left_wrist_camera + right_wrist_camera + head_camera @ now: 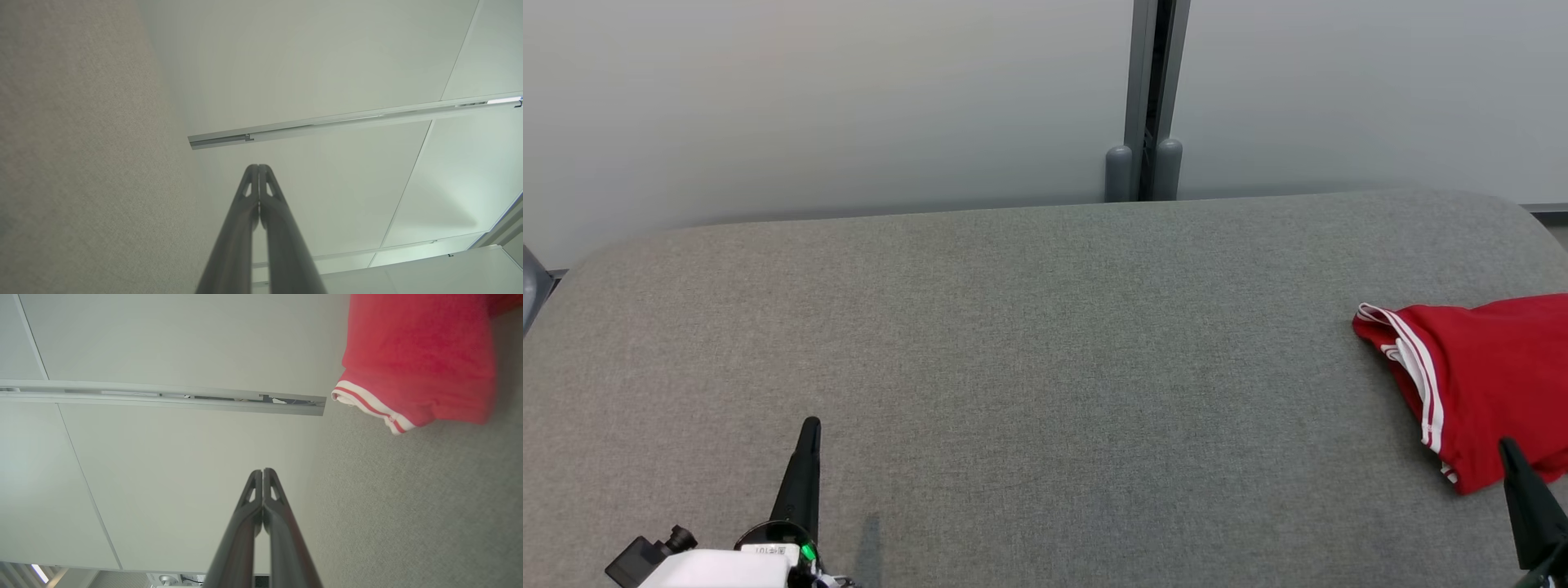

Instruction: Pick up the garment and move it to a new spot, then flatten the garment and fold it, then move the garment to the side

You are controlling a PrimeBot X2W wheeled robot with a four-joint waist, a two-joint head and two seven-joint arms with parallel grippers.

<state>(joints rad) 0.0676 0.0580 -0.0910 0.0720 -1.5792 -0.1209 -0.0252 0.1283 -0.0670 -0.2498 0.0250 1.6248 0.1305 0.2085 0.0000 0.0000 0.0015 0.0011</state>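
- Red garment (1486, 376) at far right of grey counter (1045, 367), partly out of frame, striped hem toward centre.
- Pressed together, empty: left hand (810, 425), right hand (1509, 447); the latter near garment.
- Fits garment awaiting pickup, or folded and set aside; unsettled.
- Either way, avoid snagging hem.

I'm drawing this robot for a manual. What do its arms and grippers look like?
The left gripper and right gripper each have two long, dark grey fingers tapering to narrow tips, with a small triangular cut-out near each tip. The left wrist housing is white, with a green light, a small black block and a label too small to read.
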